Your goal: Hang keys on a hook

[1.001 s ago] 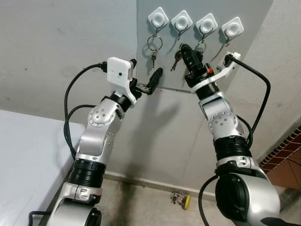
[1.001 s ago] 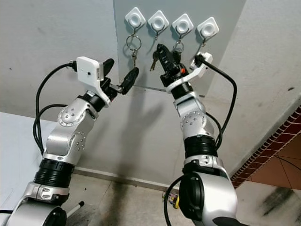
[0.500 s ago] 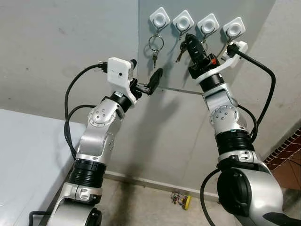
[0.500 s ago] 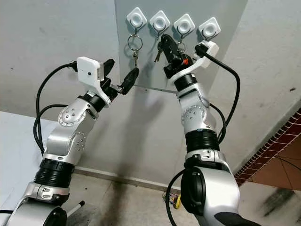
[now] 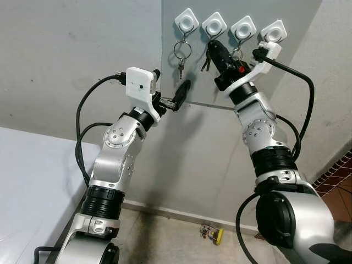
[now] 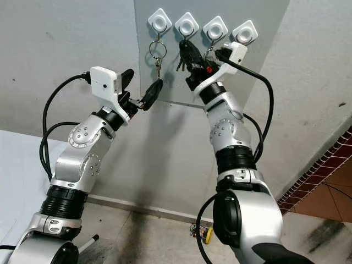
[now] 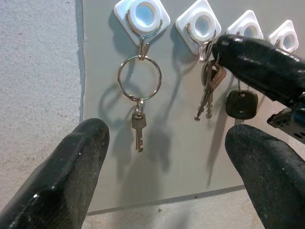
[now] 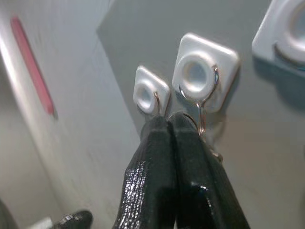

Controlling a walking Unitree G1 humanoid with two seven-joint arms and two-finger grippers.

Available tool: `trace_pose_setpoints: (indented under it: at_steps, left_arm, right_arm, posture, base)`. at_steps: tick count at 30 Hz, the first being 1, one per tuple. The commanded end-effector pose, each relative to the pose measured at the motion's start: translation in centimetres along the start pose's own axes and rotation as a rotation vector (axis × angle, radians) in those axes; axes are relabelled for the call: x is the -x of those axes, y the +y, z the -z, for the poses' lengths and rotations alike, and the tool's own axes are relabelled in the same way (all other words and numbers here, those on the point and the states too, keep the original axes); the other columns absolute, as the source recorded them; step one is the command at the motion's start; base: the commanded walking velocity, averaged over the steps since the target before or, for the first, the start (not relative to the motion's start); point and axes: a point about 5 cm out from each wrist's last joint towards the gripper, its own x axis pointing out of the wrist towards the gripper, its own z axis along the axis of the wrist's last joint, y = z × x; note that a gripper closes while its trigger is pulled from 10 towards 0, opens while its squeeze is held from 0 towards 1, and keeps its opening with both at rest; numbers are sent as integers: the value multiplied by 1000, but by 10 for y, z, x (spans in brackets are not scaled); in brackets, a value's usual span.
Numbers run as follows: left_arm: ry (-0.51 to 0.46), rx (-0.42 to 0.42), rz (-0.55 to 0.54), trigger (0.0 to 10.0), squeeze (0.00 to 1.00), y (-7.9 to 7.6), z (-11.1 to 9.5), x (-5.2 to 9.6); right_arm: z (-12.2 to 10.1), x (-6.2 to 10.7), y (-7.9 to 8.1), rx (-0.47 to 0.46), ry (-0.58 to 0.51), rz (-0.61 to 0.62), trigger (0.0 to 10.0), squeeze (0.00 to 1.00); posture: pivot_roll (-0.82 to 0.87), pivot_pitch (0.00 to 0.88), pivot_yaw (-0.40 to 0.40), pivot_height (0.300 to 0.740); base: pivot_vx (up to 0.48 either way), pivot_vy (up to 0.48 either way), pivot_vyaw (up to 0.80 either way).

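Four white hooks sit in a row on a grey wall panel (image 5: 264, 82). The first hook (image 5: 186, 22) carries a ring with one small key (image 7: 137, 131). My right gripper (image 5: 212, 47) is raised to the second hook (image 5: 213, 23) and is shut on the keys (image 7: 208, 90), which dangle just under that hook's wire (image 8: 200, 102). A black key (image 7: 242, 103) hangs below the third hook (image 5: 242, 26). My left gripper (image 5: 168, 85) is open, held lower and to the left, facing the panel with nothing between its fingers (image 7: 71, 176).
My right wrist camera and cable partly cover the fourth hook (image 5: 273, 31). A white surface (image 5: 27, 181) lies at lower left. A small yellow object (image 5: 212, 234) is on the floor by the wall, and a brick wall (image 5: 336, 173) stands at the right.
My right gripper has moved only a little with the keys, staying close to the second hook. The left arm has stayed still.
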Motion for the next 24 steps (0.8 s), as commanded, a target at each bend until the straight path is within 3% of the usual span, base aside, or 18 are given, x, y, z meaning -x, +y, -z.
trace_pose_setpoints:
  at_steps: [1, 3, 6, 14, 22, 24]
  left_arm:
    - [-13, -16, 2, 10000, 0, -1, -6, -2]
    - [-13, -16, 2, 10000, 0, -1, -6, -2]
    - [-15, -14, 3, 10000, 0, -2, -6, -2]
    - [-15, -8, 1, 10000, 0, -2, -6, -2]
    - [-14, -8, -1, 10000, 0, -1, -5, -1]
    - [-14, -8, -2, 10000, 0, -1, -5, -1]
  right_arm:
    - [-5, -7, 4, 77, 26, -18, 10000, 0]
    - [-4, -7, 4, 95, 36, -15, 10000, 0]
    - [-2, -7, 3, 196, 86, -7, 10000, 0]
    - [-3, -10, -1, 272, 130, 39, 10000, 0]
    - [-7, -11, -3, 307, 121, 71, 10000, 0]
    - [-6, -11, -3, 266, 110, 74, 10000, 8]
  posture:
    - [50, 0, -57, 732]
    - [50, 0, -57, 732]
    - [47, 0, -56, 732]
    - [45, 0, -57, 732]
    - [45, 0, -57, 732]
    - [46, 0, -58, 732]
  base:
    - [0, 0, 0]
    - [0, 0, 0]
    - [0, 0, 0]
    - [0, 0, 0]
    - [0, 0, 0]
    - [0, 0, 0]
